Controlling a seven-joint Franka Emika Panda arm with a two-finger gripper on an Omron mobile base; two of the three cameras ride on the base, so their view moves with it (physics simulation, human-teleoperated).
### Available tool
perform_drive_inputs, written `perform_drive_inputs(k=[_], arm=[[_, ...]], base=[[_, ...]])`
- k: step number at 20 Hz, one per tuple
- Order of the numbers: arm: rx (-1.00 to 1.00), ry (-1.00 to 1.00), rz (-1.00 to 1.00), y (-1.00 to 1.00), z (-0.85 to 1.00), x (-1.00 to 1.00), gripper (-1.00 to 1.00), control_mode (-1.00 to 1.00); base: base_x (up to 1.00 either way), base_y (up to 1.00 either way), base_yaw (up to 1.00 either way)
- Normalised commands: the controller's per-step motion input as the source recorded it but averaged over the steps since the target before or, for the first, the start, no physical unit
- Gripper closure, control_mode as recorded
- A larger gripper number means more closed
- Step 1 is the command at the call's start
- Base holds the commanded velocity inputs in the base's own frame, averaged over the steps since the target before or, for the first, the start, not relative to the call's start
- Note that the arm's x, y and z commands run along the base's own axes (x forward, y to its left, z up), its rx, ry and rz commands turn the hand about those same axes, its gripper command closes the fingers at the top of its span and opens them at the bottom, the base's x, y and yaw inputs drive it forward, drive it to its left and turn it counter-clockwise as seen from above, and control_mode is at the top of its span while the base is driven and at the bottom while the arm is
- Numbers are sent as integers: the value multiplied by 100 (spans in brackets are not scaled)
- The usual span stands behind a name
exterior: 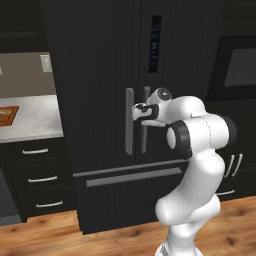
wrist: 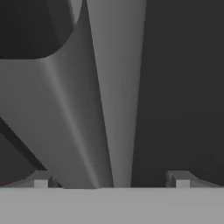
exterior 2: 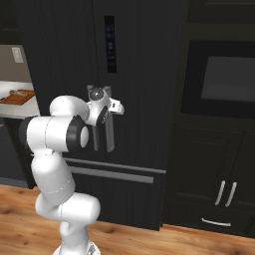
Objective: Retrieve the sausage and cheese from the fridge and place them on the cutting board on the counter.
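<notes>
Fridge [exterior: 100, 75] doors closed; open jaws straddle its grey handle [wrist: 105, 131].

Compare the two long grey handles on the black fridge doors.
The left grey vertical fridge handle stands free and shows over its full length, while the right grey vertical fridge handle is partly hidden by the robot's open gripper, which sits at its upper part. In the hand view, a handle runs between the spread fingers. Both are slim, upright, grey bars flanking the seam of the shut black fridge.
</notes>
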Motion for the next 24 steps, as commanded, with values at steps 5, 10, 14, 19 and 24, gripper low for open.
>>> perform_drive_inputs(k=[5,10,14,19,24], arm=[[0,0,0,-3,-2,-1,100,-100],[0,0,0,-9,3,-33,100,-100],[0,0,0,-15,8,-55,100,-100],[0,0,0,-30,10,-76,100,-100],[0,0,0,-53,9,-86,100,-100]], base=[[0,0,0],[0,0,0],[0,0,0],[0,0,0],[0,0,0]])
